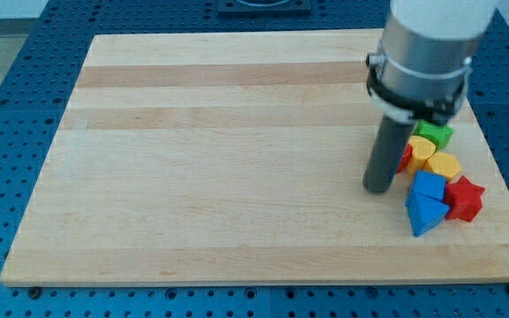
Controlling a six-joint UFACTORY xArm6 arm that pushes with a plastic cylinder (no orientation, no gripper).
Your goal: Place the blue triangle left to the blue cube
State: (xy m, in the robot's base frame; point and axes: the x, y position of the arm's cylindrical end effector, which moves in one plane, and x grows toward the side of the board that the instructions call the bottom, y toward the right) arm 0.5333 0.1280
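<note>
At the view's right side of the counter (237, 159) all blocks sit bunched in one tight cluster, w/ my tip (378, 188) resting on the board just left of it, near the blue cube (429, 185) but w/ a sliver of wood showing between. No hand on this rig (just the rod), so nothing is gripped or held.

Progress, as I judge it: not done. The blue triangle (424, 215) lies touching the blue cube, directly below it toward the view's bottom, maybe a hair left, not beside it on the left. Left to do: work the triangle out from under the cube & push it round to the cube's left side, approx where my tip now stands, w/o dragging the neighbours along.

Count: 2 blue (cube, triangle), 2 yellow (444, 165) (rounded shapes, exact form unclear), 1 green block (436, 134), 1 red star (465, 199), plus 1 more red block (406, 157) mostly hidden behind the rod. 7 in all, as far as shows
</note>
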